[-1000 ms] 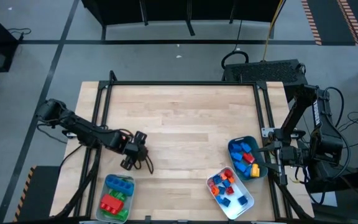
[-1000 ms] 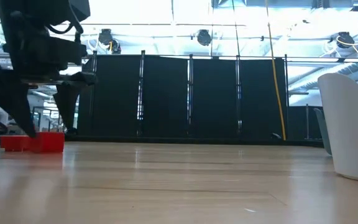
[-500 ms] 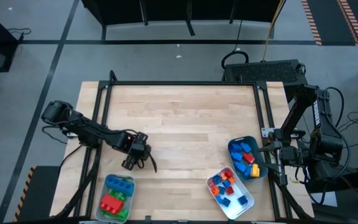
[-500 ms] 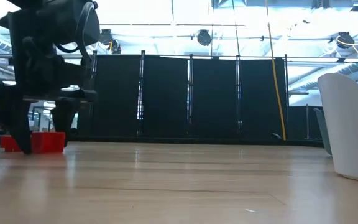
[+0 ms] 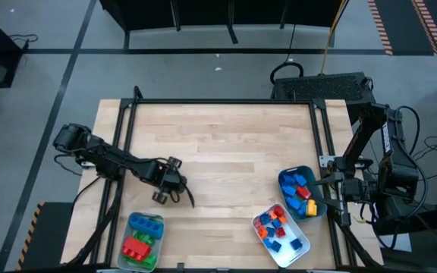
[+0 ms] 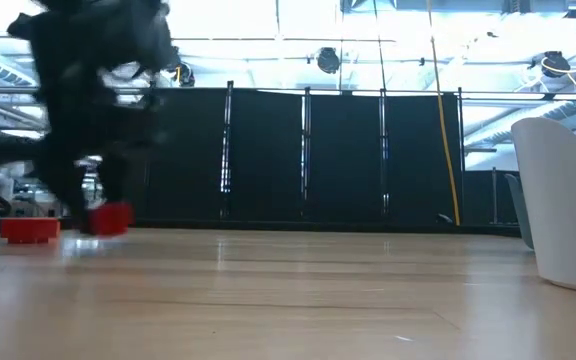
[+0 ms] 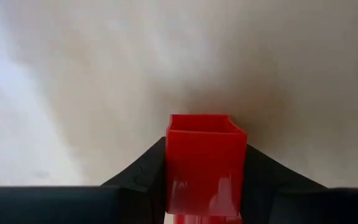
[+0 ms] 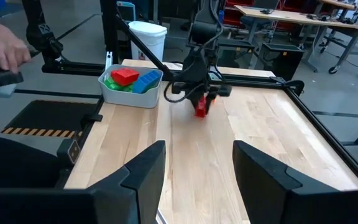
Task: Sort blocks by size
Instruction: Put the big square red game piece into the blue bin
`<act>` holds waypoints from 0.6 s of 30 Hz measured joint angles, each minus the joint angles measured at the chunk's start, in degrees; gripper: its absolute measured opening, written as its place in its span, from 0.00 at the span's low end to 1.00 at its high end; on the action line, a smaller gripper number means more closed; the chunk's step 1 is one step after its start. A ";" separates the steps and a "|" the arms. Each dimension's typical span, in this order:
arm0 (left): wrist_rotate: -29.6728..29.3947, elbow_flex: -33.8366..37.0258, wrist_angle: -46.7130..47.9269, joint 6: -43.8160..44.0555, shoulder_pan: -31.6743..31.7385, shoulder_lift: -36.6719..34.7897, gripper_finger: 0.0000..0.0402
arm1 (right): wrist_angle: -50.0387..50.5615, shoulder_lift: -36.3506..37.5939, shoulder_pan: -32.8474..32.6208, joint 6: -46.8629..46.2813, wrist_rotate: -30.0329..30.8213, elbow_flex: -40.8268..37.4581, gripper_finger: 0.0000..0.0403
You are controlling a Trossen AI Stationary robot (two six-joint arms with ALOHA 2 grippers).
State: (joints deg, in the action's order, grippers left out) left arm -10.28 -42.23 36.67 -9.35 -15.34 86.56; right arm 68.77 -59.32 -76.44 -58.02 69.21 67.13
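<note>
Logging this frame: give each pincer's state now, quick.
Left pincer: shut on a red block.
Right pincer: open, empty, at the table's right edge.

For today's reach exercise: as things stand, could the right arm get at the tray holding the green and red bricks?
Probably not easily. That tray sits at the table's left front, under the left gripper gripping a red block; the right gripper waits open across the table.

bare table [image 5: 226, 144] middle, trays [image 5: 303, 192] at near corners, left arm [image 5: 112, 159] reaching in
</note>
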 joint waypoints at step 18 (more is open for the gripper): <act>-5.69 -12.44 -76.20 -9.17 6.12 13.84 0.34 | 0.04 -0.01 0.01 -0.85 1.42 -0.01 0.42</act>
State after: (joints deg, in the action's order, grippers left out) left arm -15.97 -54.67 -39.53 -18.52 -9.22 100.40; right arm 68.82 -59.32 -76.43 -58.87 70.63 67.13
